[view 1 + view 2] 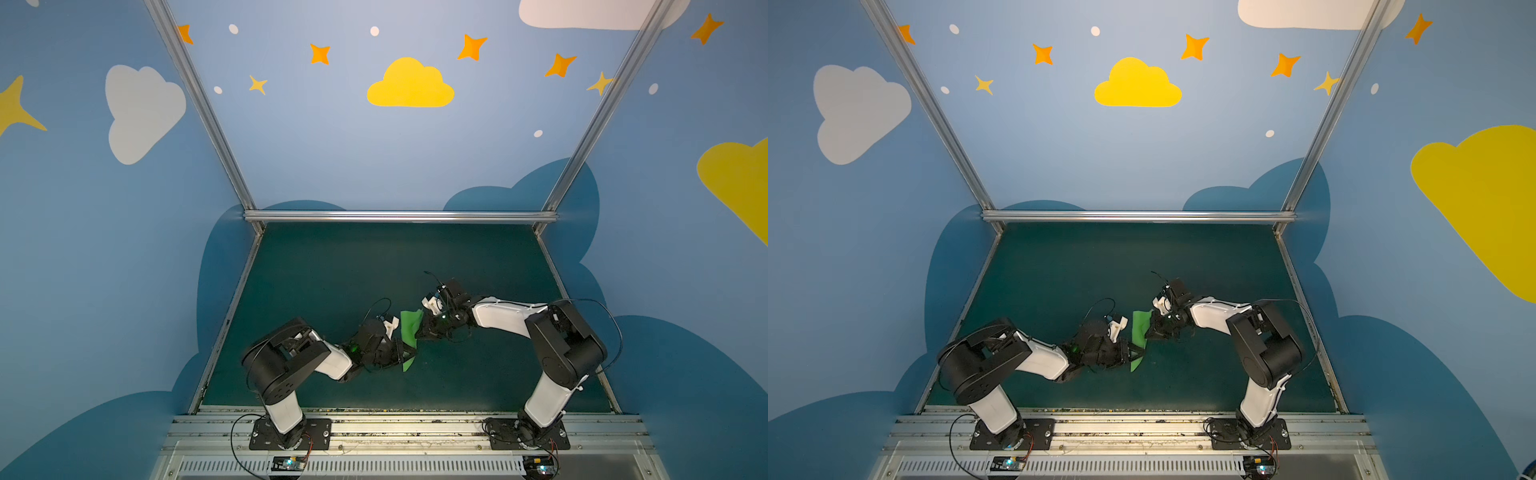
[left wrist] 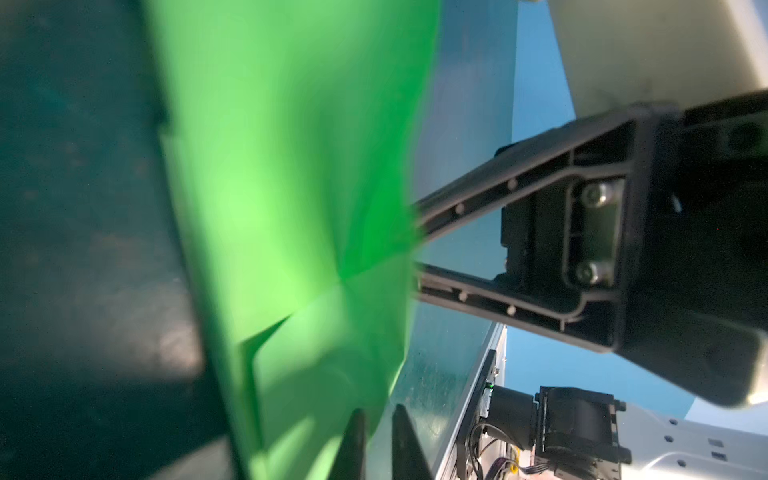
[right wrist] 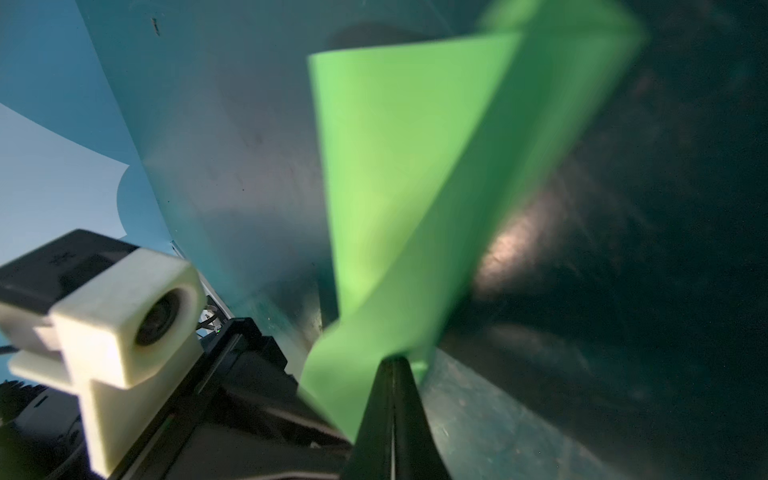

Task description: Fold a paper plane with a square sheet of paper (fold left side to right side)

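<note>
Both top views place the paper [image 1: 409, 330] near the middle of the mat [image 1: 332, 266], between the two arms. It is a creased, layered piece, wider at its far end and narrowing to a point at its near end. Whether that point touches the mat we cannot tell. The right gripper [image 3: 392, 365] has its jaws pressed together on the paper's right edge and carries it. The left gripper [image 2: 379, 411] sits at the near left of the paper with its jaws a little apart. The paper's edge runs between them, and we judge it unclamped.

We judge the early folds done and the wing shaping in hand, and we take this for a change of grip. Next, we think the left gripper needs a fresh hold on the near flap, closing squarely across a crease while the right one steadies the body. Thin paper will buckle if the two twist or pull apart.

From above, the arms hide both sets of jaws. Only the left wrist view shows the gap between its own fingers [image 2: 353, 438] and the right gripper closing on the paper's edge. Only the right wrist view shows the pinch itself and the twist in the paper.
</note>
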`<act>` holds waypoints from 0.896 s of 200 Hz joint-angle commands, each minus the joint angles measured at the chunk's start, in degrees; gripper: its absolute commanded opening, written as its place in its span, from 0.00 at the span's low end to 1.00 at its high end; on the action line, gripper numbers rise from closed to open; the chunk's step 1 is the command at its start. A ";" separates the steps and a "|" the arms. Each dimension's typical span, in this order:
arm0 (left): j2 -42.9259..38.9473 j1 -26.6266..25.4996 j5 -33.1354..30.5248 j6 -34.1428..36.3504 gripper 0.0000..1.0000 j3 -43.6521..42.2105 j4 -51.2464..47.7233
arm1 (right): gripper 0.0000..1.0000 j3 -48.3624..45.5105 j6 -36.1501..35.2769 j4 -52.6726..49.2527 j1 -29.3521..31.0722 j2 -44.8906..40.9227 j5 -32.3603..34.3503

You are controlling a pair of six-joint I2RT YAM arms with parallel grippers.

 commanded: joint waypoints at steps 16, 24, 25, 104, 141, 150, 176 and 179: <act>-1.89 0.62 0.33 1.72 0.25 0.29 -2.35 | 0.00 1.37 0.25 0.25 0.44 1.18 0.79; -2.18 0.60 0.36 1.95 0.27 0.39 -2.94 | 0.00 1.37 0.25 0.27 0.44 1.27 0.73; -2.25 0.60 0.39 1.99 0.27 0.40 -3.03 | 0.00 1.32 0.25 0.27 0.44 1.32 0.73; -9.94 1.94 -1.86 4.29 0.27 0.42 -9.28 | 0.00 1.13 -0.07 -1.18 0.35 -1.26 2.10; -17.92 5.42 -5.28 5.71 0.29 -0.25 -16.61 | 0.31 3.45 -1.15 -2.98 0.37 -1.24 1.68; -19.72 6.40 -5.38 5.97 0.29 -0.36 -17.97 | 0.35 3.78 -1.15 -2.66 0.44 -0.89 1.23; -24.04 8.63 -6.26 6.76 0.32 -0.64 -21.70 | 0.46 4.67 -0.96 -1.10 0.60 0.70 -0.66; -24.41 8.76 -6.19 6.75 0.32 -0.65 -22.00 | 0.46 4.77 -0.95 -0.99 0.66 1.00 -0.82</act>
